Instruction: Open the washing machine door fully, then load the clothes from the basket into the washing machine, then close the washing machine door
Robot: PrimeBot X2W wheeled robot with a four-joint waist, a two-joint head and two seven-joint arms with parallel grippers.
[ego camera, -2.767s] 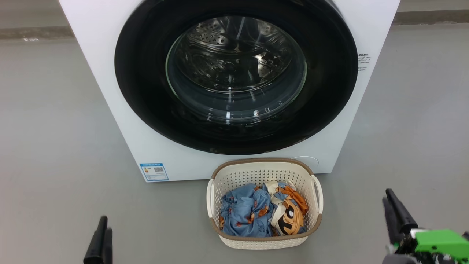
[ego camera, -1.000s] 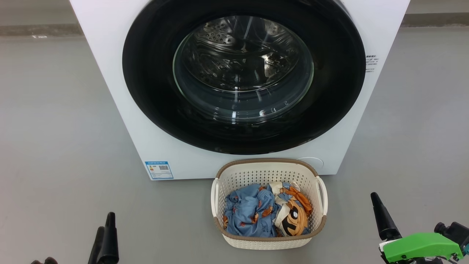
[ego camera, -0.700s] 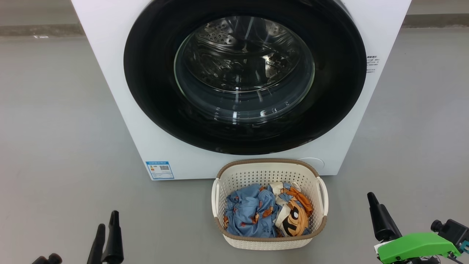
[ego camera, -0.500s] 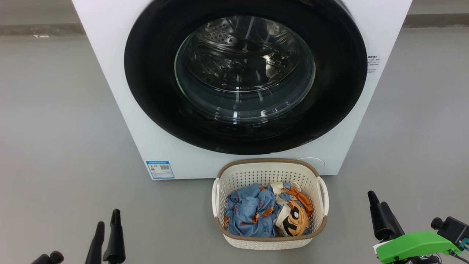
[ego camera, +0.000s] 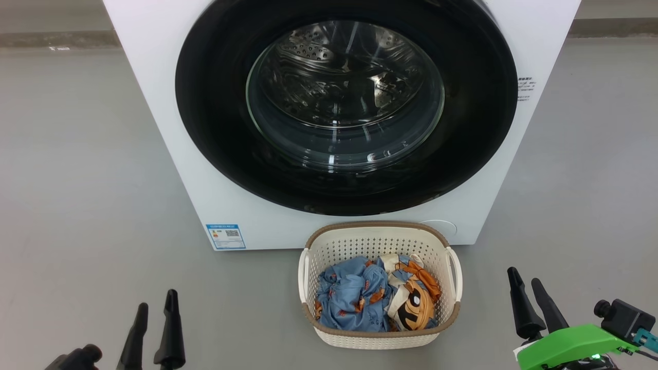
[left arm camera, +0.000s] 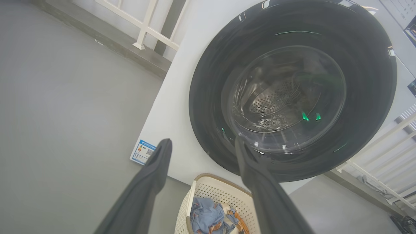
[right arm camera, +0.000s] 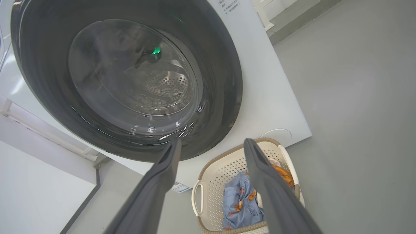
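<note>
I count one washing machine (ego camera: 154, 77) at 12 o'clock, its door (ego camera: 216, 128) closed. One basket (ego camera: 380, 226) on the floor (ego camera: 77, 180) at its foot holds the clothes (ego camera: 354, 300), two garments. My left gripper (ego camera: 156, 300) at 7 and right gripper (ego camera: 523, 277) at 5: jaws apart, empty.

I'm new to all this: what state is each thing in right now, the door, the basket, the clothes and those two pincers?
washing machine door, shut against the washing machine.
basket, upright on the floor in front of the machine, not yet unloaded.
clothes, crumpled together inside the basket.
left pincer, open, holding nothing.
right pincer, open, holding nothing.
</note>
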